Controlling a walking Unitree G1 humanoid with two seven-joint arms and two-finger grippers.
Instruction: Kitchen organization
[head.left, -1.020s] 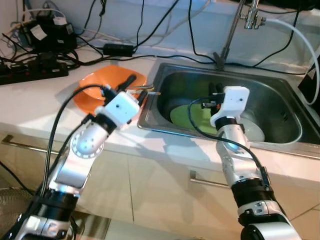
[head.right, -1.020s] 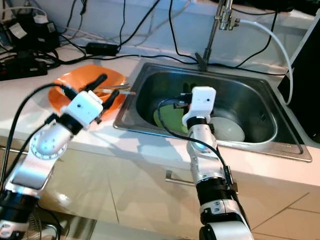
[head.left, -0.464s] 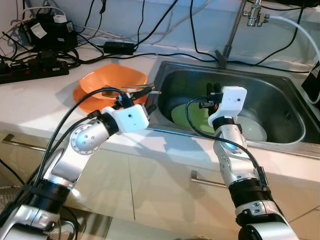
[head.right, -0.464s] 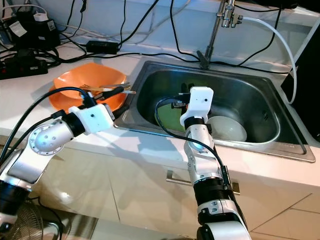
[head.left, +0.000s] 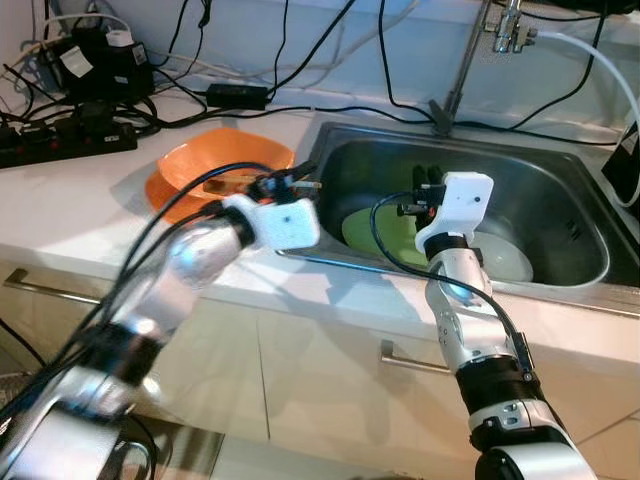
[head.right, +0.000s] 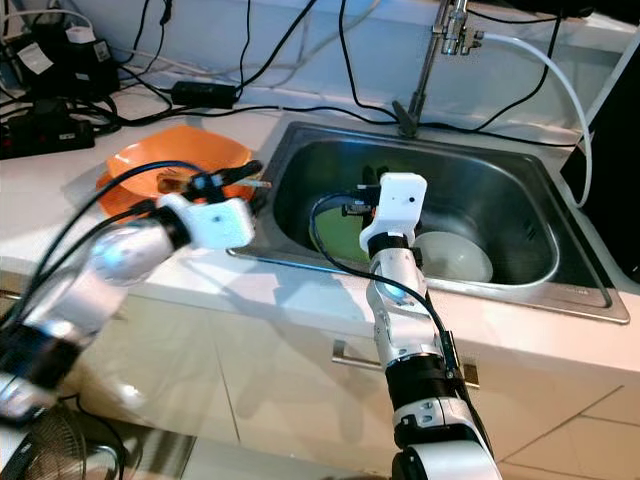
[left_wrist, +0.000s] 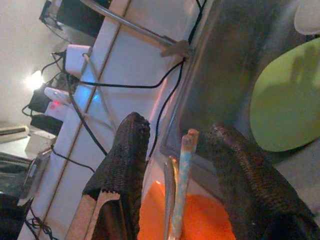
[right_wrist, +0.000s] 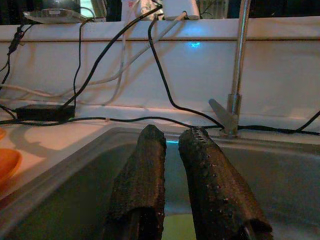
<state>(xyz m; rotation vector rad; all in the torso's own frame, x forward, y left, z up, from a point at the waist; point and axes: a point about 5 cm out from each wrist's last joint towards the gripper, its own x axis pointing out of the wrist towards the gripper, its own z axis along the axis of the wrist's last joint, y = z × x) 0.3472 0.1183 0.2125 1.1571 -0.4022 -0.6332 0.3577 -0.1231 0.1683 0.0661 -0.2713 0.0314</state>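
An orange bowl (head.left: 195, 165) sits on the white counter left of the steel sink (head.left: 330, 140). Utensils (left_wrist: 181, 180) lie across the bowl's rim, one with a pale blue handle and one of metal, their tips (head.left: 308, 185) reaching toward the sink. My left gripper (left_wrist: 177, 127) is open, one finger on each side of these handles without closing on them; its arm is motion-blurred (head.left: 280, 186). A green plate (head.left: 372, 228) and a white dish (head.left: 512, 264) lie in the sink. My right gripper (right_wrist: 173, 132) hovers over the green plate, fingers (head.left: 430, 182) shut on nothing.
Power strips and black cables (head.left: 85, 110) crowd the back left of the counter, with a black adapter (head.left: 236, 97) behind the bowl. The faucet (head.left: 462, 60) rises behind the sink with a white hose (head.left: 600, 75) at the right. Cabinet handles (head.left: 405, 360) run below the counter.
My left arm has swung right and forward, bringing its fingers over the bowl's rim around the utensil handles. The right arm has stayed put.
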